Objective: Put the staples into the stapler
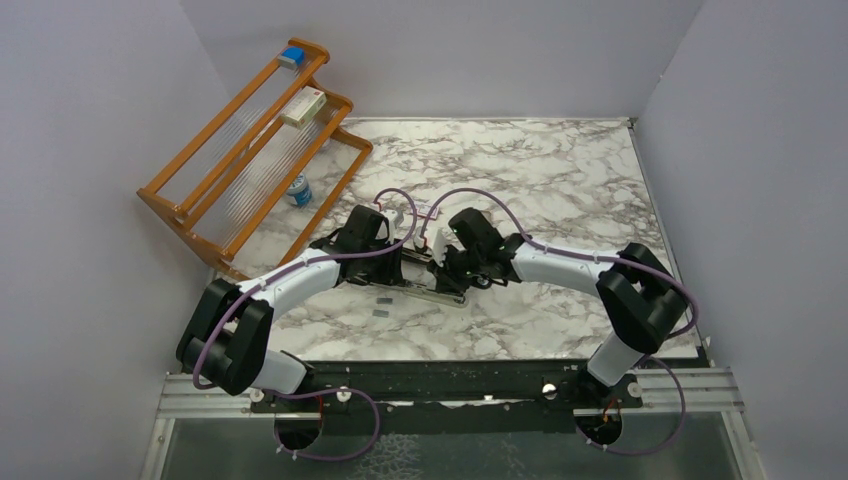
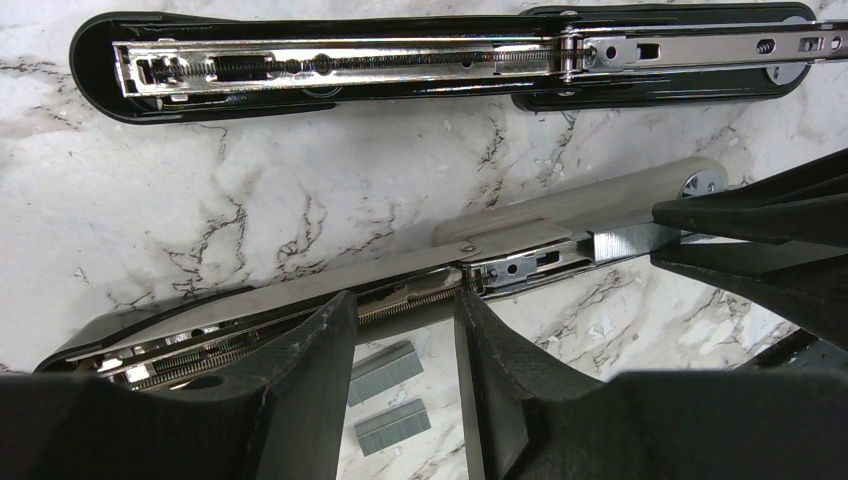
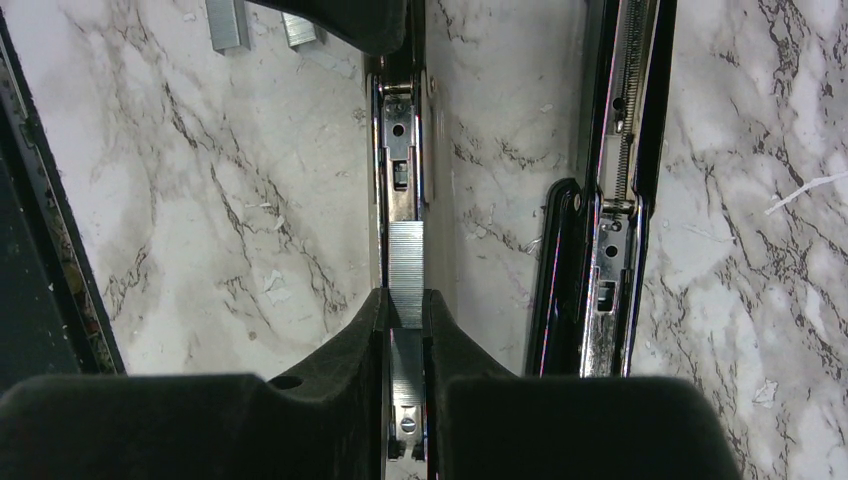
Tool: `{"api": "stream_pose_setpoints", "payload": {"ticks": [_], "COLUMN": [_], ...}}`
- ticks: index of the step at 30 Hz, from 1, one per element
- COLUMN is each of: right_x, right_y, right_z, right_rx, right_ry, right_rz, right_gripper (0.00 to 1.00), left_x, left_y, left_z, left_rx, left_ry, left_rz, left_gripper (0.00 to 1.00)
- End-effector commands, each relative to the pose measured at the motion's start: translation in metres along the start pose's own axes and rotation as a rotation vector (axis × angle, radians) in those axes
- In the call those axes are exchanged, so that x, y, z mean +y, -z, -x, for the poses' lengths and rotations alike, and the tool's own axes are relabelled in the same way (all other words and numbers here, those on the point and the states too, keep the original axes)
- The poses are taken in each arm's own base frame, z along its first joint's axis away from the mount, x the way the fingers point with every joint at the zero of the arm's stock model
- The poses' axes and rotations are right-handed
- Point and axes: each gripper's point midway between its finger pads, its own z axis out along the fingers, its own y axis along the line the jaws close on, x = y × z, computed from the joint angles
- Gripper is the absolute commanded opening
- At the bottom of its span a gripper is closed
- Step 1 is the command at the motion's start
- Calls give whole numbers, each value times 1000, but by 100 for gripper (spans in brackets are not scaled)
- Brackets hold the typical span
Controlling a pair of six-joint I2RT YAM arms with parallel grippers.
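Right gripper [image 3: 406,308] is clamping a staple strip [image 3: 406,262], which is lying along the silver rail of the opened stapler [image 3: 400,150] and sticking out past the fingertips. Left gripper [image 2: 400,310] is sitting astride the same stapler near its hinge with its fingers apart, cannot tell if they are pinching it. Stapler is lying flat on the marble table [image 2: 200,200]. Second stapler [image 2: 300,65], black, is lying open just beside it. Two loose strips [image 2: 385,372] are lying by the left fingers

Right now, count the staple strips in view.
4 strips. Two sit in line at the right pincer over a stapler; two lie on the table by the left pincer. Others may be hidden.
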Motion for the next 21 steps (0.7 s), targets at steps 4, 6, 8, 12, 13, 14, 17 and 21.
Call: {"api": "stream_pose_setpoints", "payload": {"ticks": [4,6,8,12,13,14,17,21], "right_x": [5,5,5,5,5,5,5,1], "right_y": [-9,-9,-10,-10,-10,-10,-8,1], "right_z": [-16,-17,-19,-19,-20,-20,-18,-1], "right_rx": [64,68,73,76,79,79,67,-4], "right_ry": [-16,-18,-19,-20,-21,-20,-23,-22], "right_rz": [33,33,34,36,36,35,27,-20], "right_gripper": [3,3,3,3,3,3,3,3], "left_x": [7,7,7,6,7,6,7,6], "left_y": [-2,-2,-2,-2,-2,-2,-2,-2], "left_z": [-6,-5,-6,-6,-6,-6,-6,-5], "left_rx": [35,35,37,36,37,36,37,36], "left_ry": [-10,-11,-10,-11,-10,-11,-10,-11], "left_rz": [35,36,35,34,35,35,35,34], "left_gripper": [44,44,44,44,44,44,44,44]}}
